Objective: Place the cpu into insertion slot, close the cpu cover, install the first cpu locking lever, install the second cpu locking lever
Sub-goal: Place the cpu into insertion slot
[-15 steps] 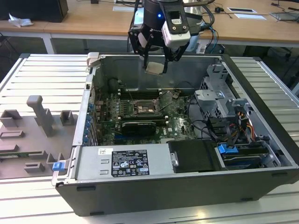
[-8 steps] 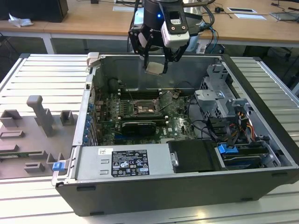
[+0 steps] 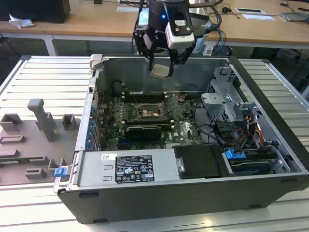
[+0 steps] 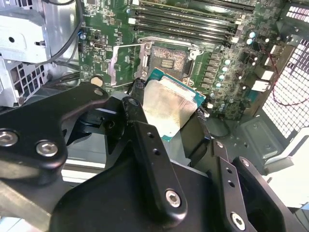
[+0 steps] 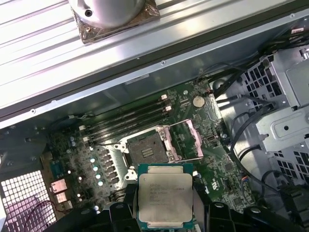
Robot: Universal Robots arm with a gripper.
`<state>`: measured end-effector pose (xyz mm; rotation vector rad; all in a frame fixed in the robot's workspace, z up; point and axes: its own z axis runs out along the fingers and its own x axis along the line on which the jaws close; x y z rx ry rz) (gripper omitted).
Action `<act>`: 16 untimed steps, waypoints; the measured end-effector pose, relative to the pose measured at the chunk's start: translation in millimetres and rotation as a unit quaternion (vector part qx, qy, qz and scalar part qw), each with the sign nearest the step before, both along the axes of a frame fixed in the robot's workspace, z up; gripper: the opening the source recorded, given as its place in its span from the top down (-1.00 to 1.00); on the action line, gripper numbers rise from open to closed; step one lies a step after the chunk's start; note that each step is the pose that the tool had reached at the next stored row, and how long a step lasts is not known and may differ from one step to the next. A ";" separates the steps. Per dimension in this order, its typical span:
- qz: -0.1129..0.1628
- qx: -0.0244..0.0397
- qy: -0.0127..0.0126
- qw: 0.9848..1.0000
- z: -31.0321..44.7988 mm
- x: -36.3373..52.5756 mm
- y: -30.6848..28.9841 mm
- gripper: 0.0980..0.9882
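My gripper (image 3: 161, 66) hangs above the open computer case, shut on the cpu (image 3: 160, 71), a small square chip with a pale silvery top. In both wrist views the black fingers (image 4: 138, 93) clamp two opposite edges of the cpu (image 4: 167, 107) (image 5: 165, 197). Below it on the green motherboard lies the insertion slot (image 5: 147, 149) (image 4: 169, 60) (image 3: 148, 112), dark in the centre and uncovered. The cpu cover (image 5: 186, 141) (image 4: 124, 65), a thin metal frame with a square window, stands swung open beside the slot. The cpu is well above the board and touches nothing but the fingers.
Long memory slots (image 5: 129, 116) run beside the socket. A black graphics card (image 3: 143, 130) lies in front of it, with the power supply (image 3: 128, 169) nearer. A drive cage (image 3: 226, 99) and cables (image 3: 217, 130) fill the exterior view's right. Grey fixtures (image 3: 42, 121) stand outside at left.
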<state>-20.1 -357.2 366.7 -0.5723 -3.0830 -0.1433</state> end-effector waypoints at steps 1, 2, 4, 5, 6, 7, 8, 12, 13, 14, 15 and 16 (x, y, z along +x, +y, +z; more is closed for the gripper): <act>-0.004 0.000 0.000 1.000 -0.1 0.0 0.0 0.00; -0.006 0.000 0.000 1.000 -0.1 0.0 0.0 0.00; -0.011 0.000 0.000 1.000 -0.2 0.0 0.0 0.00; -0.014 0.000 0.000 1.000 -0.2 0.0 0.0 0.00; -0.016 0.000 0.000 1.000 -0.3 0.0 0.0 0.00; -0.018 0.000 0.000 1.000 -0.3 0.0 0.0 0.00; -0.020 0.000 0.000 1.000 -0.4 0.0 0.0 0.00; -0.026 0.000 0.000 1.000 -1.6 0.0 0.0 0.00; -0.026 0.000 0.000 1.000 -2.0 0.0 0.0 0.00; -0.026 0.000 0.000 1.000 -2.4 -0.1 0.0 0.00; -0.027 0.000 0.001 1.000 -2.9 -0.1 0.0 0.00; -0.027 0.000 0.001 1.000 -3.4 0.0 0.0 0.00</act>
